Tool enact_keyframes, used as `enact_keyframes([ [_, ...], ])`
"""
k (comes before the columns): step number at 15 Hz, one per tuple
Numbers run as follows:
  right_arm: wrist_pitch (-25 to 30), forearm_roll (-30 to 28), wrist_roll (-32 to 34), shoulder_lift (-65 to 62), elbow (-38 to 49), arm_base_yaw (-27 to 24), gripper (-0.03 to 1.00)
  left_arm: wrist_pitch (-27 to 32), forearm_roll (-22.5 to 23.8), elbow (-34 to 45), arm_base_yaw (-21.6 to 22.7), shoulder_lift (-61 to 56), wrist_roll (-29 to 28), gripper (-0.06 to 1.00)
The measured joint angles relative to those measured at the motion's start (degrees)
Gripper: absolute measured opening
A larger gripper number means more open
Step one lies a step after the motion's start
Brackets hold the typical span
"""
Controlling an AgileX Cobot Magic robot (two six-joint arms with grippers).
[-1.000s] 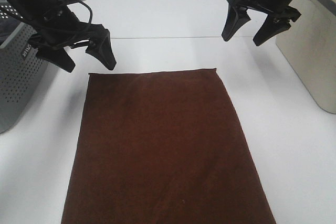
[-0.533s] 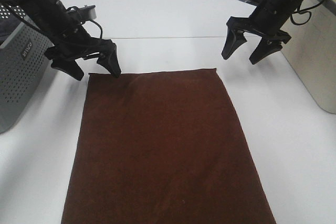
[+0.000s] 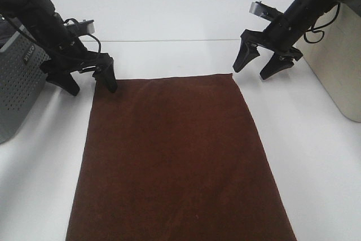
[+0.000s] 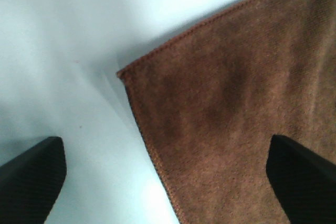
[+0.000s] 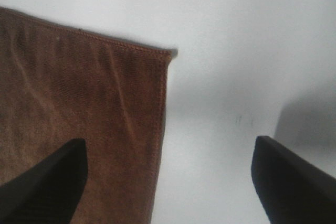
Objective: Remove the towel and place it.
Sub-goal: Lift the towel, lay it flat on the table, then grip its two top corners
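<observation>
The maroon towel (image 3: 175, 156) lies flat on the white table, reaching from the middle down to the near edge of the view. My left gripper (image 3: 92, 80) stands open, low over the towel's far left corner (image 4: 123, 73), one finger over the cloth and one over bare table. My right gripper (image 3: 252, 68) is open too, low just outside the far right corner (image 5: 167, 53); one fingertip (image 5: 47, 187) hangs over the cloth, the other over the table. Nothing is held in either gripper.
A grey perforated basket (image 3: 17, 88) stands at the left edge, beside my left arm. A beige box (image 3: 338, 66) stands at the right edge, behind my right arm. White table (image 3: 316, 167) surrounds the towel.
Both grippers have come down towards the table and in towards the towel's far corners. Both stay open. The towel has not moved.
</observation>
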Motion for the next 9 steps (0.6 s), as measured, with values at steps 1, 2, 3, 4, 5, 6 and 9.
enact_keyframes([
  [1,0.0,0.0,-0.17,0.4,0.0,0.0,0.82,-0.46,-0.17,0.0,0.0,0.0,0.52,0.96],
  [2,0.0,0.0,-0.46,0.86,0.0,0.0,0.82,-1.32,-0.29,0.0,0.0,0.11,0.69,0.96],
  [3,0.0,0.0,-0.52,1.09,0.0,0.0,0.82,-1.89,-0.74,-0.11,0.0,0.29,0.74,0.96],
  [4,0.0,0.0,-0.57,1.6,0.0,0.0,0.82,-2.12,-1.49,-0.29,0.0,0.57,1.15,0.96],
  [5,0.0,0.4,-0.74,1.89,0.0,0.0,0.82,-2.41,-1.89,-0.34,0.0,0.69,1.78,0.96],
  [6,0.0,0.57,-0.97,2.06,-0.11,0.0,0.82,-2.58,-2.12,-0.46,0.0,0.74,1.95,0.96],
  [9,0.0,0.63,-1.03,2.23,-0.29,0.0,0.82,-2.58,-2.23,-0.52,0.0,0.86,2.18,0.96],
])
